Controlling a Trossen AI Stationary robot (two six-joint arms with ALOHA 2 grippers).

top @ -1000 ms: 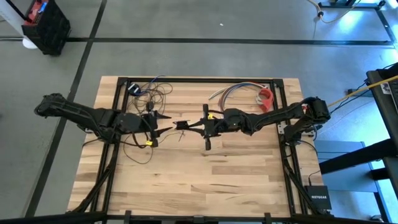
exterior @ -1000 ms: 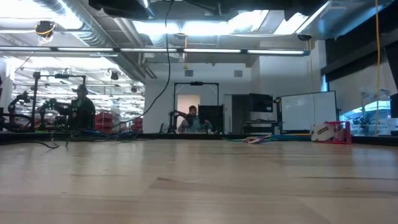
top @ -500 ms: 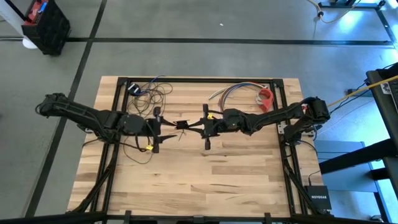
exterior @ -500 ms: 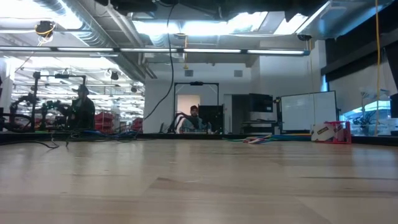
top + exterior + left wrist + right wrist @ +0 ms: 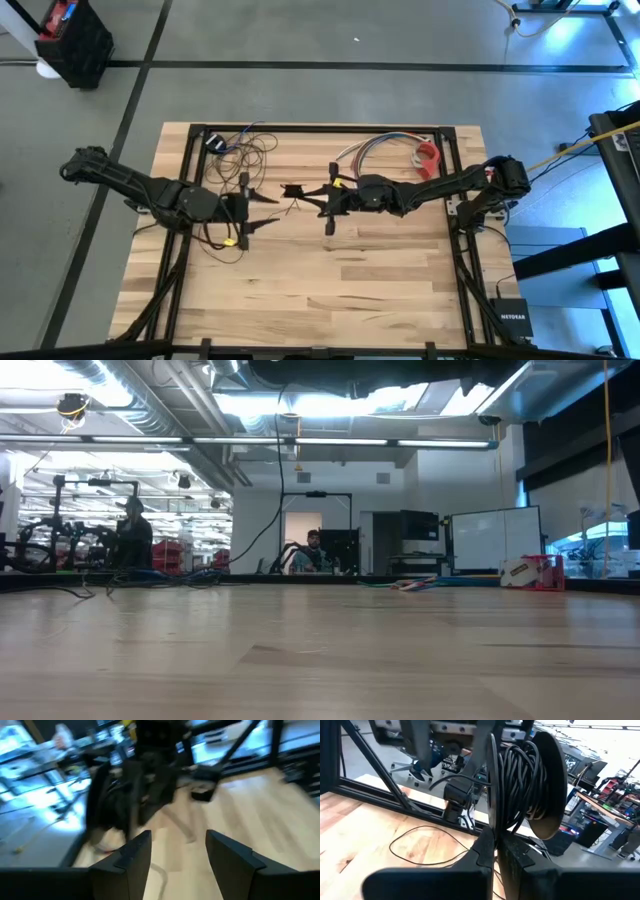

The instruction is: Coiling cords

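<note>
The cords are one thin dark wire. Part of it is wound on a black spool (image 5: 525, 780) and part lies in loose loops on the table's far left (image 5: 245, 152) and beside the left arm (image 5: 225, 245). My right gripper (image 5: 303, 192) is shut on the spool at the table's middle, above the wood. From the spool, a strand (image 5: 281, 470) hangs down to the table. My left gripper (image 5: 264, 210) stands open and empty just left of the spool, its fingers (image 5: 135, 855) pointing at it. My right gripper pinches the rim of one thin flange (image 5: 491, 815) of the spool between its two fingers. The fingers come in level from the table's right. The spool is lifted clear of the table, its flanges on edge and the wound cord (image 5: 520, 770) beside the held flange.
A bundle of multicoloured wires (image 5: 375, 148) and a red roll (image 5: 428, 155) lie at the far right. A black frame rail (image 5: 320, 128) runs along the far edge. Bare wood (image 5: 330, 290) fills the near half. People sit in the room beyond.
My left gripper has drawn back from the spool toward the table's left and near edges, staying open. My right gripper has swung its tip, with the spool, a little toward the far edge.
</note>
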